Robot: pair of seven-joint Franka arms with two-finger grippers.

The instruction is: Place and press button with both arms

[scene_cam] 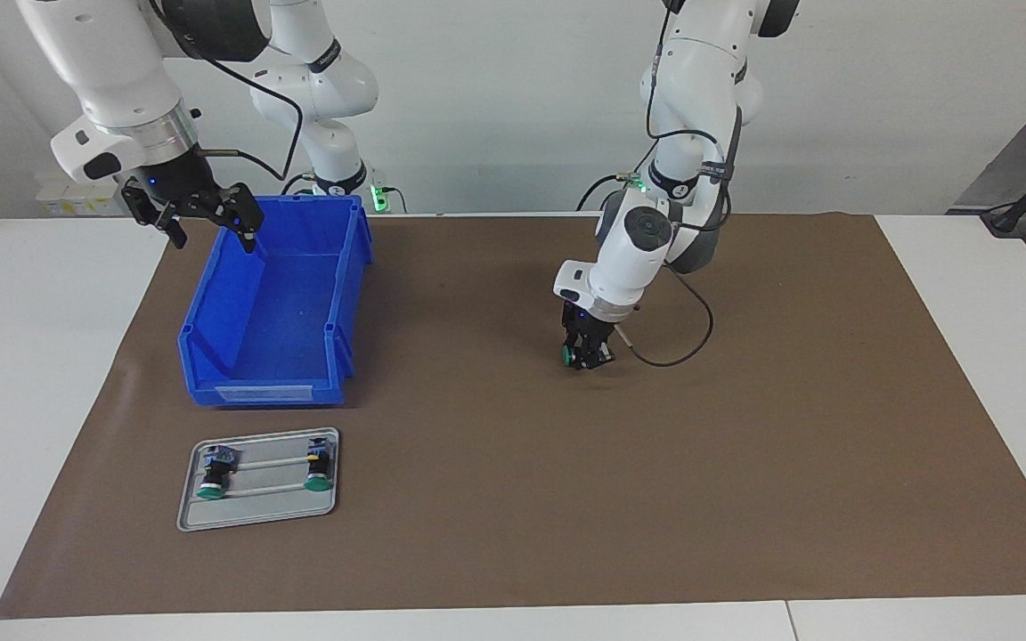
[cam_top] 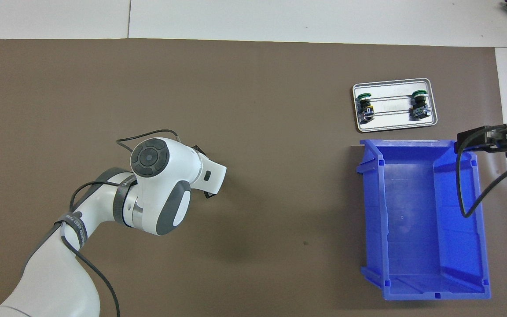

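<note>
The left end effector (scene_cam: pixel 586 358) is pointing straight down at the brown mat, low over the middle of the worktop (scene_cam: pixel 50 374), and its fingers are sitting on either side of the button (scene_cam: pixel 572 355). In the facing view the green cap is showing at the side of the fingertips turned toward the right arm's end of the worktop, so the button seems to be lying on its side, with its long axis running roughly along the mat rather than standing up. The fingers are drawn in around it, though it is not possible to tell whether they are gripping it firmly. In the overhead view the left arm's wrist is hiding both the fingertips and the button.

The right end effector (scene_cam: pixel 197 212) is hanging open and empty above the end of the blue bin (scene_cam: pixel 268 294) nearest the tray. It is waiting there, well apart from the button. The left arm is by far the nearer one, so the pick looks to be its job.

A grey tray (scene_cam: pixel 259 512) is lying just beside the bin's open front, farther from the robots, and it is carrying two other green-capped buttons (scene_cam: pixel 211 473), both lying on their sides.
</note>
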